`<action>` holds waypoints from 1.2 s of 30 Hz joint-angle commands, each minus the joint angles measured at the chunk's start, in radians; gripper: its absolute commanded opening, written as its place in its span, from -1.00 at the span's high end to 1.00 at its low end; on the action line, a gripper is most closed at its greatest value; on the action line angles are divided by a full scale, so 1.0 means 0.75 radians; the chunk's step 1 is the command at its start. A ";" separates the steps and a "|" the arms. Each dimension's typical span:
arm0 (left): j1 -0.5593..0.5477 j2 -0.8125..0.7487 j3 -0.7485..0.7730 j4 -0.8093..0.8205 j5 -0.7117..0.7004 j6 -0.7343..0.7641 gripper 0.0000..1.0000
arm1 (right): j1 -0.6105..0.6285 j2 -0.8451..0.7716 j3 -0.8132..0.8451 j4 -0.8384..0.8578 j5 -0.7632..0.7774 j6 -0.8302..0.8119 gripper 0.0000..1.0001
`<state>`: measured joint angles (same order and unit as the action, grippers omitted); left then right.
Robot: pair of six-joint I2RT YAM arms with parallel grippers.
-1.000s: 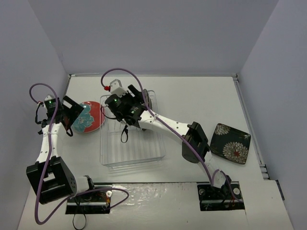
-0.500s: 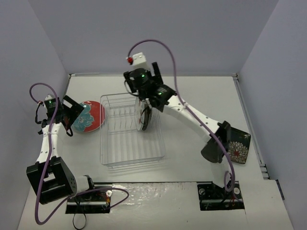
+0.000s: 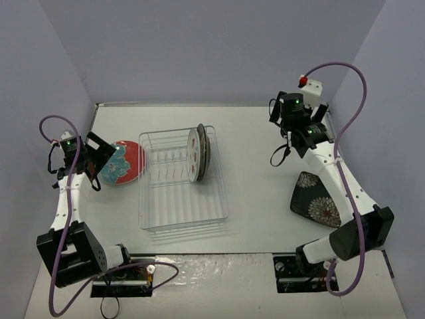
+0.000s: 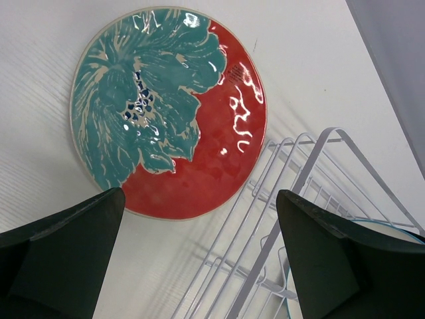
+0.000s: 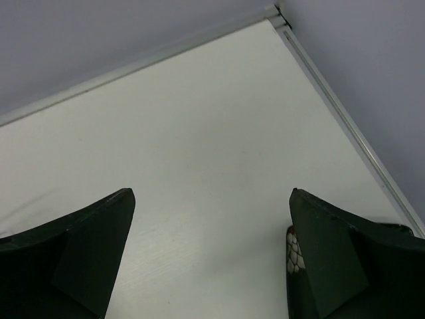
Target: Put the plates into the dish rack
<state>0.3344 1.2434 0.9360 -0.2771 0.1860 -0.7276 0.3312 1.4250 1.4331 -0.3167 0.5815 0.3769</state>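
Lining up picks for the two plates not yet racked

Two look done: the white watermelon plate (image 3: 194,155) and the striped-rim plate (image 3: 205,149) stand on edge, side by side, at the far right end of the dish rack (image 3: 179,203).

My left gripper (image 4: 199,196): jaws spread wide, nothing in them, hovering over the red plate (image 4: 169,113). It lies flat on the table (image 3: 265,199) just beside the rack's far left corner; can't tell if they touch.

My right gripper (image 5: 211,193): also spread and empty, up at the far right over the table. The black square plate (image 3: 319,203) lies flat, nearer than it, well apart from the rack.

How I'd do it, my call: a flat plate gives nothing to pinch from above, so come in low, one finger under the rim, one on top. Tilt it upright before crossing the rack wall, then drop it between prongs next to the standing pair.

Red plate: round, glossy, big teal flower across one half, pale rim. Glaze looks slick, so clamp firmly.
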 commanded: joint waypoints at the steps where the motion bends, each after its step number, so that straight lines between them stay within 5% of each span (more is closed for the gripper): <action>1: 0.006 -0.008 0.045 0.079 0.028 0.021 -0.94 | -0.055 0.091 -0.013 -0.326 0.241 0.230 -1.00; 10: 0.006 -0.011 0.033 0.079 0.016 0.021 -0.94 | -0.089 0.392 -0.123 -0.561 0.346 0.438 -1.00; 20: 0.006 0.007 0.034 0.088 0.018 0.019 -0.94 | -0.123 0.564 -0.283 -0.449 0.189 0.390 -0.82; 29: 0.008 0.024 0.028 0.107 0.012 0.011 -0.94 | -0.198 0.651 -0.370 -0.382 0.154 0.381 -0.31; 33: 0.008 0.024 0.030 0.097 0.003 0.011 -0.94 | -0.200 0.696 -0.367 -0.387 0.189 0.395 -0.27; 36: 0.008 0.018 0.028 0.099 0.002 0.007 -0.94 | -0.196 0.713 -0.367 -0.386 0.203 0.414 0.01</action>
<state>0.3344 1.2709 0.9356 -0.2546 0.1905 -0.7250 0.1841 1.9205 1.1648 -0.6023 0.7198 0.6430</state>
